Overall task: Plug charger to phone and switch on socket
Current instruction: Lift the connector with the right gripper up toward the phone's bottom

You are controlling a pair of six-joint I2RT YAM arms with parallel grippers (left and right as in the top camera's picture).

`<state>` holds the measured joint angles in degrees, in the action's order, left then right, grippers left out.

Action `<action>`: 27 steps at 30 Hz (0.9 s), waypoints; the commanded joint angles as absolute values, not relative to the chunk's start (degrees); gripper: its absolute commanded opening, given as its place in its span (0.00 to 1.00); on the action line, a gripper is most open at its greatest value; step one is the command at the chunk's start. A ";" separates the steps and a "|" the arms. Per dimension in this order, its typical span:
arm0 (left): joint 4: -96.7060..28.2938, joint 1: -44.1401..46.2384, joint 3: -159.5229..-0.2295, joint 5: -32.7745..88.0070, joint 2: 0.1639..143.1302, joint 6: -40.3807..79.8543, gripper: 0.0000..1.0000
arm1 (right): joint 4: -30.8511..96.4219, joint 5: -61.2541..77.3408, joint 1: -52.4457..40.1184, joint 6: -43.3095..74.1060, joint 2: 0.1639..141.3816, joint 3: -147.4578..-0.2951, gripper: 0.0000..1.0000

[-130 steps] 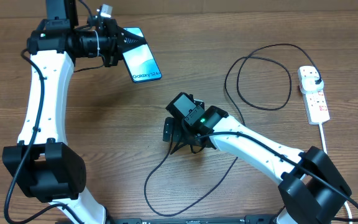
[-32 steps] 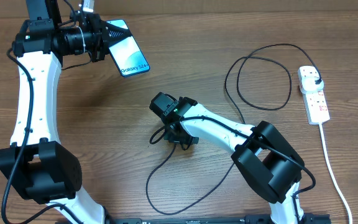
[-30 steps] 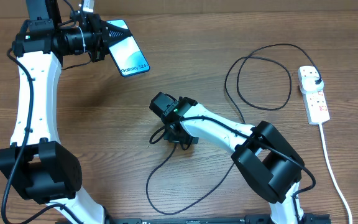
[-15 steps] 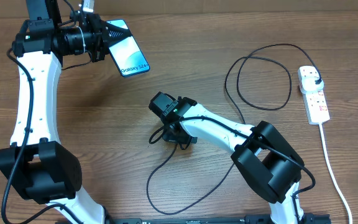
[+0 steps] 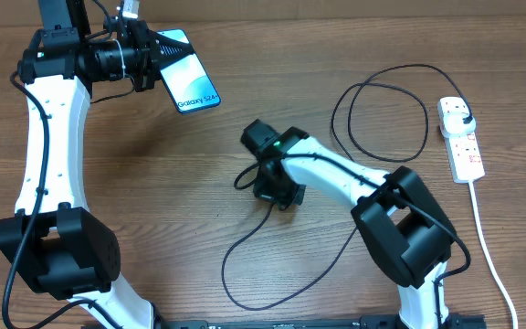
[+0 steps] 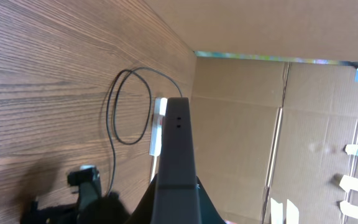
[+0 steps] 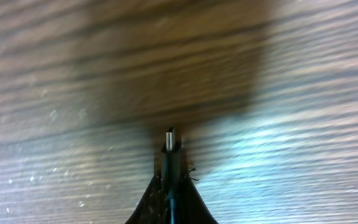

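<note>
My left gripper (image 5: 160, 53) is shut on one end of the phone (image 5: 190, 80) and holds it above the table at the back left, blue screen facing up. The left wrist view shows the phone's dark edge (image 6: 178, 149) sticking out from that gripper (image 6: 178, 202). Near the table's middle, my right gripper (image 5: 275, 190) points down. In the right wrist view it (image 7: 171, 174) is shut on the charger's connector tip (image 7: 171, 138), just above the wood. The black charger cable (image 5: 379, 91) loops across the table to its plug in the white socket (image 5: 461, 137) at the far right.
A slack loop of the cable (image 5: 245, 274) lies near the front edge, under my right arm. The socket's white cord (image 5: 488, 247) runs down the right side. A cardboard wall (image 6: 260, 124) stands behind the table. The left wrist view also catches the socket (image 6: 157, 121).
The right gripper has closed on the cable's connector end and shifted right and slightly back with it, wrist turned. The cable's near loop followed. The left arm and phone have stayed still.
</note>
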<state>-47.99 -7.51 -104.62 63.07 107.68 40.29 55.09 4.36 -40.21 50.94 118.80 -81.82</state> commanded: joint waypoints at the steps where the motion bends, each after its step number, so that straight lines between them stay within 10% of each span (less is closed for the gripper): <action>1: -47.72 -7.60 -105.51 66.37 106.83 40.71 0.04 | 54.70 10.57 -35.99 48.03 120.36 -82.13 0.04; 11: -46.09 -7.60 -105.51 69.87 106.83 42.74 0.05 | 42.24 47.05 -26.44 34.39 115.92 -82.21 0.04; 27: -15.27 -7.49 -105.51 73.38 106.83 66.92 0.04 | 13.89 75.99 -25.89 46.06 107.57 -82.21 0.04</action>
